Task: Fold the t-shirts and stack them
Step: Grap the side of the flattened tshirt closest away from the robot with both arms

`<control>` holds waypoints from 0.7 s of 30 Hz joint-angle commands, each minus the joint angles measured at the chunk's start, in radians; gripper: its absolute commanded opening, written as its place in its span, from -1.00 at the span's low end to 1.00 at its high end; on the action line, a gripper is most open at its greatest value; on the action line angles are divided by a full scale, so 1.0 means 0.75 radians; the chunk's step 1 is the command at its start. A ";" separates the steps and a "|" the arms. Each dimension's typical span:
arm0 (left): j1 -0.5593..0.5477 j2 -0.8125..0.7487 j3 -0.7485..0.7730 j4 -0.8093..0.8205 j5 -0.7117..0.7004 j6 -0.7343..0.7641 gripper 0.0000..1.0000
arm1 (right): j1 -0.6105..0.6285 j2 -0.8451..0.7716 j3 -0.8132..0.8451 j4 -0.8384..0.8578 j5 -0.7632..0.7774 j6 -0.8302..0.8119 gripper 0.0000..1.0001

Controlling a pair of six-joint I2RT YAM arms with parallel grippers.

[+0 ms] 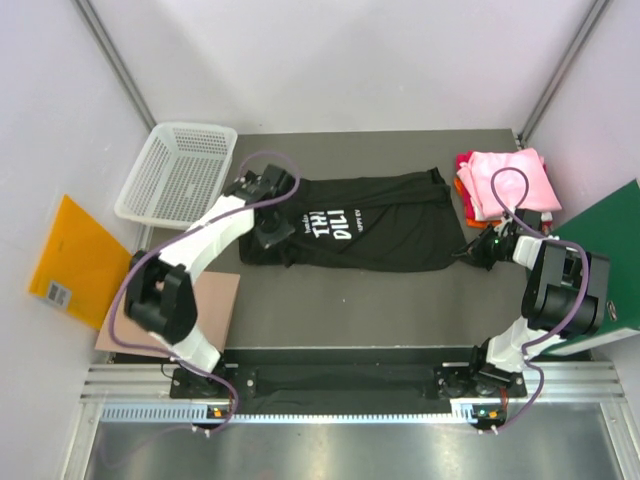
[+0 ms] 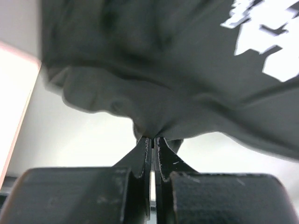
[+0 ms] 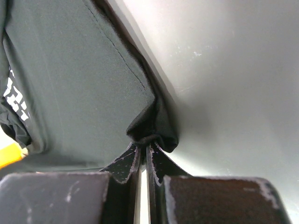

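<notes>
Pinching the black t-shirt (image 1: 370, 225) at opposite ends, the left gripper (image 2: 152, 138) holds its cloth raised and the right gripper (image 3: 145, 143) clamps it at the table (image 1: 350, 305). Its folding looks unfinished, while the folded tees (image 1: 505, 185) sit stacked far right.

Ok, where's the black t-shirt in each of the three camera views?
Top external: black t-shirt spread across the centre.
Left wrist: fills the upper frame, edge pinched by the left gripper.
Right wrist: upper left, corner pinched by the right gripper.
Shared landmark: its white lettering.
</notes>
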 commanded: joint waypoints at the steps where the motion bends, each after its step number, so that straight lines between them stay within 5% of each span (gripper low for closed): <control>1: 0.004 0.340 0.327 -0.060 -0.043 0.126 -0.92 | 0.003 0.022 0.051 -0.005 -0.001 -0.028 -1.00; 3: 0.004 0.468 0.496 -0.096 -0.014 0.159 -0.54 | 0.003 0.033 0.065 -0.014 -0.001 -0.034 -1.00; 4: 0.004 0.564 0.544 -0.117 -0.022 0.173 -0.09 | 0.003 0.039 0.069 -0.016 -0.004 -0.040 -1.00; 5: 0.002 0.595 0.585 -0.140 -0.035 0.171 0.57 | 0.005 0.041 0.075 -0.020 -0.006 -0.044 -1.00; 8: 0.002 0.573 0.624 -0.164 -0.090 0.159 0.98 | 0.003 0.041 0.078 -0.022 -0.012 -0.044 -1.00; 14: 0.004 0.221 0.233 -0.013 -0.084 0.122 0.98 | 0.003 0.055 0.063 -0.001 -0.044 -0.040 -1.00; 21: 0.006 0.016 -0.063 0.250 -0.002 0.075 0.67 | 0.003 0.080 0.063 0.009 -0.057 -0.046 -0.99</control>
